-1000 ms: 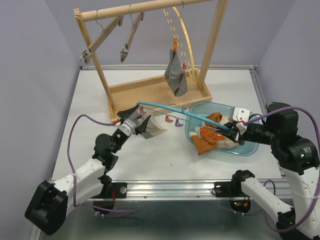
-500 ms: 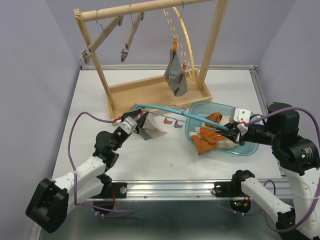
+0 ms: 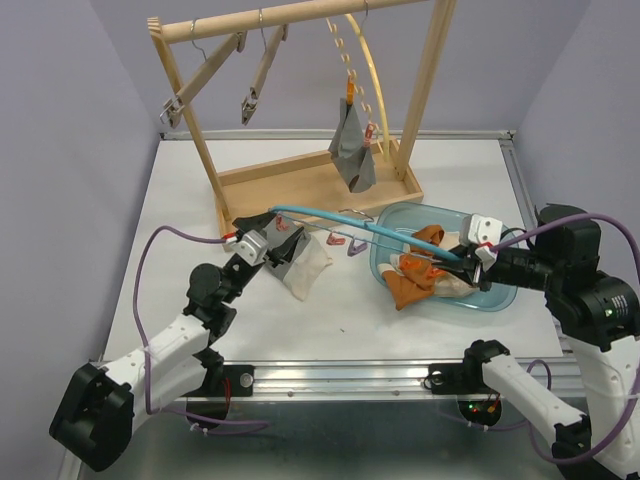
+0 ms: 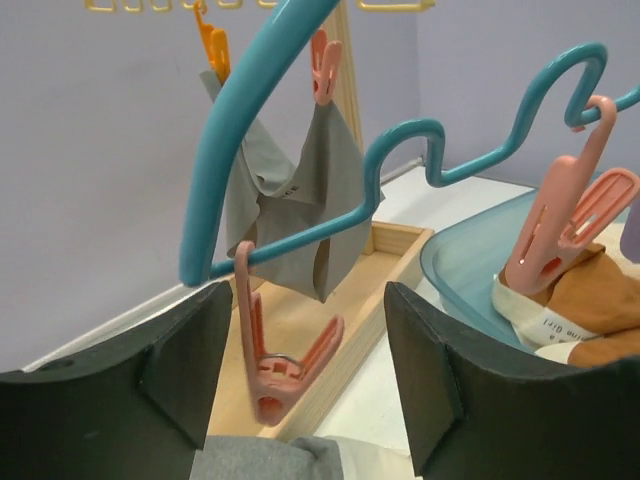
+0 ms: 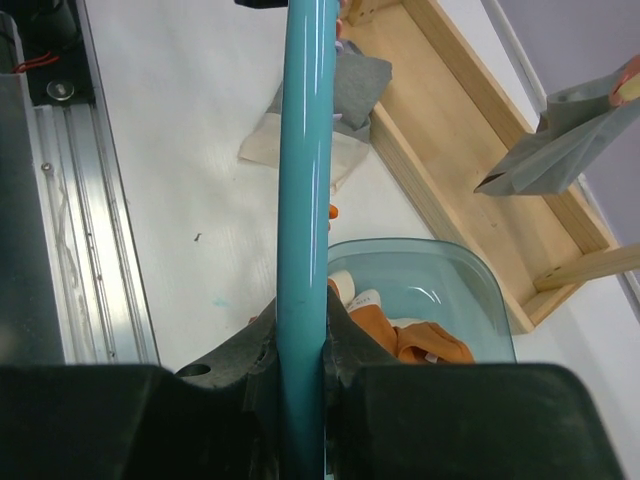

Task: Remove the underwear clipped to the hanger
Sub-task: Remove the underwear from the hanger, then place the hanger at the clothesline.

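My right gripper (image 3: pixel 468 262) (image 5: pixel 303 350) is shut on the teal hanger (image 3: pixel 340 218) (image 5: pixel 305 150), which reaches left over the table. My left gripper (image 3: pixel 283 237) (image 4: pixel 305 360) stands open at the hanger's left end. A pink clip (image 4: pixel 270 370) hangs empty between its fingers. A grey and white piece of underwear (image 3: pixel 303 268) (image 4: pixel 270 458) lies on the table just under that clip. Orange-brown and white underwear (image 3: pixel 415 285) (image 5: pixel 420 345) lies in the blue tub (image 3: pixel 500 300). A grey piece (image 3: pixel 352 150) (image 4: pixel 310 200) hangs clipped on the wooden rack.
The wooden rack (image 3: pixel 300 180) stands at the back with its tray base on the table. Two wooden clip hangers (image 3: pixel 200 80) hang from its bar at the left. Another pink clip and a purple one dangle from the middle of the teal hanger.
The left gripper closed partway, then opened again. The grey and white underwear dropped off the clip and now lies flat on the table. The right arm has not moved.
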You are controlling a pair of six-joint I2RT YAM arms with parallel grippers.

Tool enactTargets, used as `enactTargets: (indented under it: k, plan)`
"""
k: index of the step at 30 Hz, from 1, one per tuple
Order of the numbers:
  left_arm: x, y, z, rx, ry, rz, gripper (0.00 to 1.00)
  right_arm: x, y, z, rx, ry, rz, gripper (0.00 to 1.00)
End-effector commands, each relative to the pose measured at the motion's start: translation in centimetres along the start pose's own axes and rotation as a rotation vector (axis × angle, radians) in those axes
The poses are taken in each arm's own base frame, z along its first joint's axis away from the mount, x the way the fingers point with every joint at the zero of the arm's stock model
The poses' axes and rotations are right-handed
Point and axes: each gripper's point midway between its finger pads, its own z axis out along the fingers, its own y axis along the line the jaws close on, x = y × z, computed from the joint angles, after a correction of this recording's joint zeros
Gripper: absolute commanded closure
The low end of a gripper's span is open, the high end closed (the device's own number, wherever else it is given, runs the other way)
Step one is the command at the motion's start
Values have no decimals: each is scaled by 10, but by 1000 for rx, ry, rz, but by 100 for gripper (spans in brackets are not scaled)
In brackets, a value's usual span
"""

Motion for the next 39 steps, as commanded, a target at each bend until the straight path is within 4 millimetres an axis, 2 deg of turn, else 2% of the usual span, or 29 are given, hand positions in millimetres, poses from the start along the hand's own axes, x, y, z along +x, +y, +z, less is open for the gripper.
enactTargets:
  k: [1, 2, 3, 5, 7, 12, 14, 15, 16, 19, 20, 21, 23, 26, 27, 29, 30, 31, 32, 33, 37, 38, 39]
  plan:
    - [-32, 12, 4, -60, -81, -39, 18, -38, -20, -11, 91, -81, -69, 100]
    - [-30, 13, 3, -66, -70, -55, 17, -39, -25, -12, 113, -76, -63, 100]
    - [-33, 12, 3, -68, -77, -87, 8, -39, -29, -11, 123, -73, -44, 100]
    - [-32, 13, 2, -83, -63, -140, 2, -45, -39, -13, 164, -72, -28, 99]
    - [-26, 17, 0, -119, -27, -176, 1, -45, -50, -10, 190, -57, 30, 99]
    - [-36, 26, -8, -190, -31, -257, 1, -57, -74, -10, 268, -58, 96, 100]
    - [-34, 28, -11, -212, -9, -286, 1, -65, -80, -11, 289, -75, 125, 99]
    - [-46, 30, -12, -219, -34, -300, 1, -73, -87, -12, 301, -90, 123, 100]
    - [-46, 28, -13, -220, -24, -331, 1, -78, -91, -14, 320, -101, 140, 99]
    - [-73, 27, -15, -200, -67, -363, 1, -96, -107, -13, 345, -137, 170, 100]
    - [-70, 28, -16, -216, -36, -382, 1, -100, -112, -12, 359, -145, 188, 99]
    - [-86, 30, -16, -217, -59, -395, 1, -103, -121, -7, 363, -150, 204, 99]
    - [-98, 35, -19, -241, -46, -403, 1, -117, -132, -10, 389, -187, 229, 100]
    - [-101, 42, -27, -290, -17, -396, 1, -130, -151, -10, 444, -219, 270, 100]
    - [-110, 44, -28, -296, -23, -399, 1, -133, -156, -10, 456, -226, 280, 99]
    - [-105, 46, -35, -324, 24, -396, 1, -137, -170, -9, 493, -238, 307, 99]
    - [-111, 47, -36, -325, 27, -384, 1, -138, -174, -8, 504, -243, 314, 100]
    - [-103, 48, -41, -329, 76, -347, 1, -138, -178, -7, 516, -249, 335, 100]
    - [-103, 49, -43, -333, 86, -331, 1, -138, -183, -3, 518, -249, 345, 99]
    - [-105, 50, -47, -342, 85, -312, 1, -141, -186, -3, 520, -263, 343, 99]
    - [-92, 56, -65, -394, 95, -286, 1, -145, -196, 8, 505, -290, 372, 99]
    - [-99, 57, -69, -403, 57, -285, 1, -147, -196, 10, 496, -302, 402, 99]
    - [-88, 55, -71, -402, 65, -287, 1, -147, -201, 14, 492, -302, 411, 99]
